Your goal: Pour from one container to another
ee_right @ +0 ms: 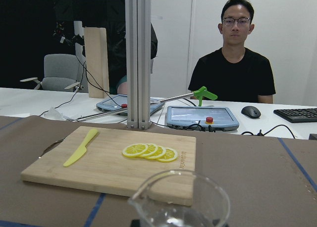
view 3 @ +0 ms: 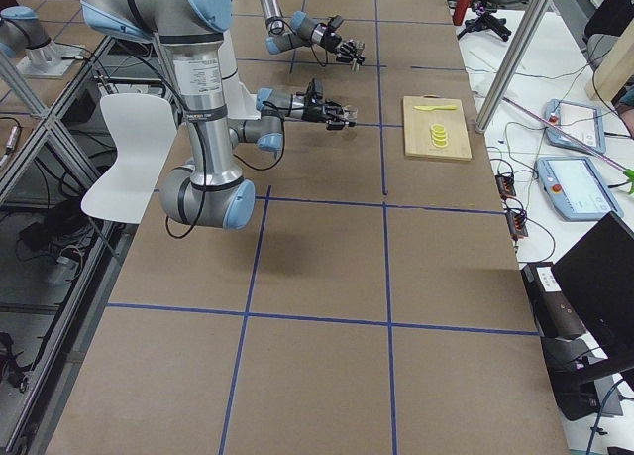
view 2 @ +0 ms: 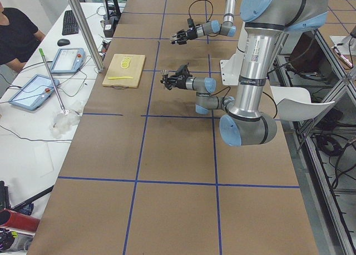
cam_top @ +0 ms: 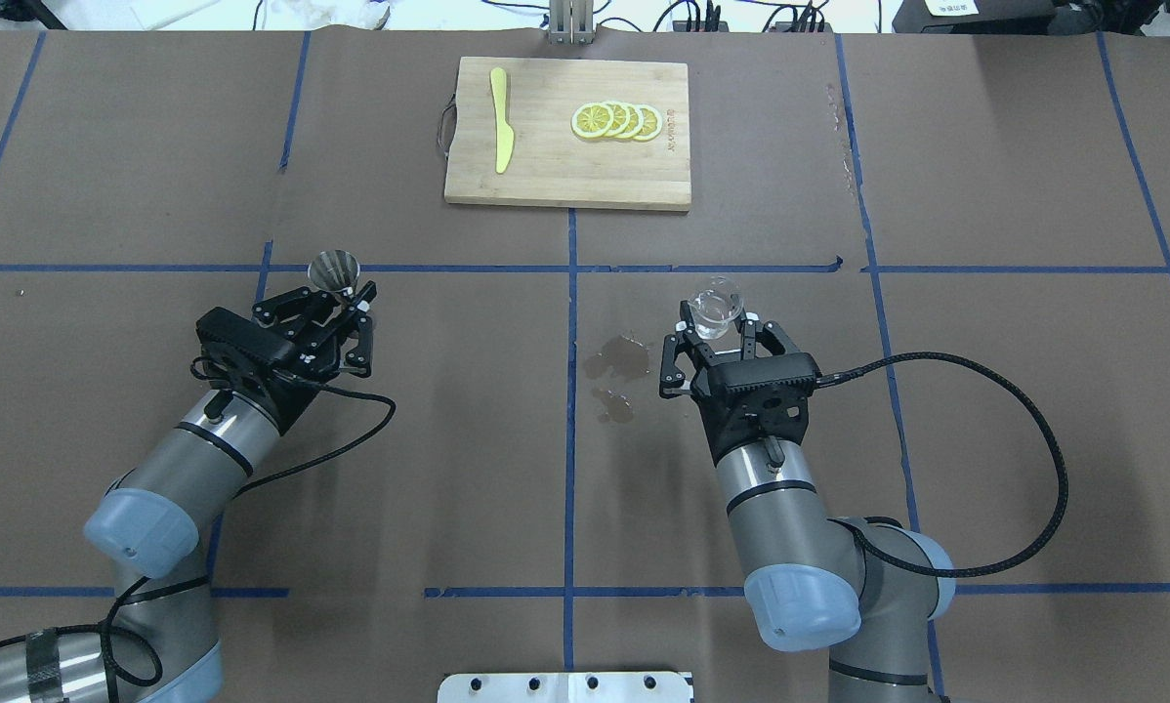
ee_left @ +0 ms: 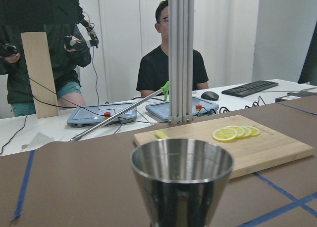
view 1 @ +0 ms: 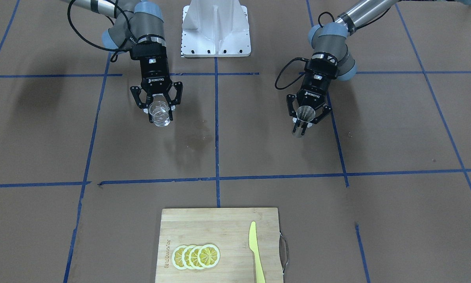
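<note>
- Overhead exterior view, reading the table [cam_top: 985, 391] as a dial: a dark stain [cam_top: 616, 356], seemingly wet, lies just right of centre. A hasty tilt over this spot would probably soak the paper.
- Cutting board [cam_top: 546, 166] sits at 12 o'clock, well apart from both arms, so it is little threat.
- Right gripper [cam_top: 714, 327], towards 3 o'clock, pinches the beaker [cam_top: 714, 305]. Left gripper [cam_top: 343, 293], at 9 o'clock, pinches the jigger [cam_top: 334, 270] at its waist. The two are well apart, and closing that gap could knock fingers together.
- The beaker is smooth glass, seemingly holding clear liquid, and could slip or swivel in the grip when tipped.
- The jigger has a small mouth, so a stream slightly off its rim would spill.
</note>
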Robot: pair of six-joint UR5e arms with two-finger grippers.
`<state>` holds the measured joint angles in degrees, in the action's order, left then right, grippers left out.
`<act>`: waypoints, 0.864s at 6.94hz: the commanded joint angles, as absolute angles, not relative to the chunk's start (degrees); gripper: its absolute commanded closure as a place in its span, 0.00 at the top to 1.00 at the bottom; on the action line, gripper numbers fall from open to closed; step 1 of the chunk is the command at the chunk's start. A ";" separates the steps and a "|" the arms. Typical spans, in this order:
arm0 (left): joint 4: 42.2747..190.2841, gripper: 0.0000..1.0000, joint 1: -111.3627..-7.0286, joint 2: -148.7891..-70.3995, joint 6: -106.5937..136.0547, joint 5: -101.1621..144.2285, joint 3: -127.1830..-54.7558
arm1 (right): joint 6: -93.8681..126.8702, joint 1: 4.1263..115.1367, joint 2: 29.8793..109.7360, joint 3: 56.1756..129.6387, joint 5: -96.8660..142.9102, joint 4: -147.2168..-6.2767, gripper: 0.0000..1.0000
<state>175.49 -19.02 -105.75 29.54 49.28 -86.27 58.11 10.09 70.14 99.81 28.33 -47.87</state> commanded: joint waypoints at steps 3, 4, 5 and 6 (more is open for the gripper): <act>175.69 0.00 -18.20 -115.81 24.00 62.84 -81.14 | 51.82 7.83 69.43 109.68 31.11 -58.80 0.00; 175.78 0.00 -18.02 -116.62 23.73 67.63 -80.95 | 50.90 7.39 67.00 109.69 31.29 -58.80 0.00; 175.87 0.00 -18.02 -118.02 23.56 69.59 -80.86 | 50.45 7.30 66.71 109.86 32.16 -58.80 0.00; 177.70 0.00 -18.02 -117.86 23.55 70.83 -80.60 | 48.19 7.03 66.53 109.78 32.34 -58.89 0.00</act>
